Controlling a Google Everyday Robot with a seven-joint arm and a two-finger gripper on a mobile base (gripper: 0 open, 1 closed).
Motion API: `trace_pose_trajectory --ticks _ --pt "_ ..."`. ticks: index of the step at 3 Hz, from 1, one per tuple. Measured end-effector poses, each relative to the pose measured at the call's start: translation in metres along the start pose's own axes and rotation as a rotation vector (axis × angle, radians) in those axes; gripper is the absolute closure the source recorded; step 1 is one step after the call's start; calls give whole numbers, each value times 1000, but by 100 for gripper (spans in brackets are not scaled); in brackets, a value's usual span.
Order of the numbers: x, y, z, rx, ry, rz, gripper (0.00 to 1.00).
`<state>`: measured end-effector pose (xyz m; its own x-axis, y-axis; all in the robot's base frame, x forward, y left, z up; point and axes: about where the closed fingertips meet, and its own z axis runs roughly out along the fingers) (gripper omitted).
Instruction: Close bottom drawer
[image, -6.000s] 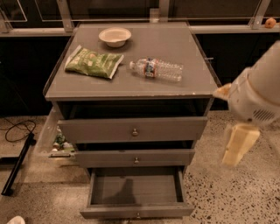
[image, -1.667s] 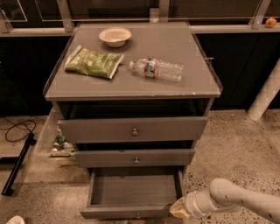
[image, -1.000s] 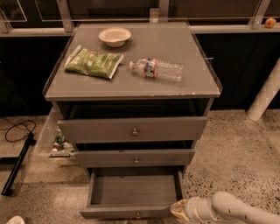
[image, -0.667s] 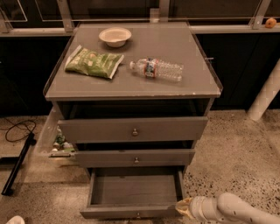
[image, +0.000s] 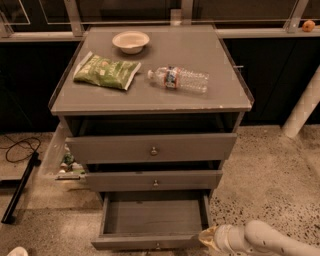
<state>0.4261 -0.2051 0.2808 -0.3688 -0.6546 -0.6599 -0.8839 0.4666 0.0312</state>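
While the bottom drawer (image: 152, 220) stands pulled well out at the foot of the cabinet (image: 227, 150), the gripper (image: 207, 236) sits low over the floor (image: 270, 180), at the drawer's front right corner. It is touching that corner or just beside it; contact cannot be confirmed. The gripper is closed.

Position: the drawer lies immediately left of the gripper and runs back under the cabinet beyond it. Its knob (image: 158, 245) is left of the gripper at mid-front, against the lower frame edge.

Condition: the drawer appears empty. It looks a rigid grey box on runners, so it is judged light, stiff and not fragile.

Handling: no grasp is judged necessary. A flat push on the front, directed towards the cabinet, should serve. Contact is best made near the knob, left of the present gripper position. A push at the corner may skew the drawer and bind it. The front looks smooth, so a corner contact could also slip off to the right.

Adjacent items: the middle drawer (image: 154, 180) and top drawer (image: 150, 148) sit above and beyond the gripper, each slightly out. Neither is part of this job.

Risk: a bottle (image: 178, 79) lies on its side on the bench (image: 220, 60), well above the gripper. A hard slam might set it rolling.
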Motion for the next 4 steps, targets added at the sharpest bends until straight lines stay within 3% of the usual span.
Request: trace_pose_trajectory --ticks 3,4 --pt "51 -9 73 6 44 -136 100" --pt "49 4 65 -1 37 -216 100"
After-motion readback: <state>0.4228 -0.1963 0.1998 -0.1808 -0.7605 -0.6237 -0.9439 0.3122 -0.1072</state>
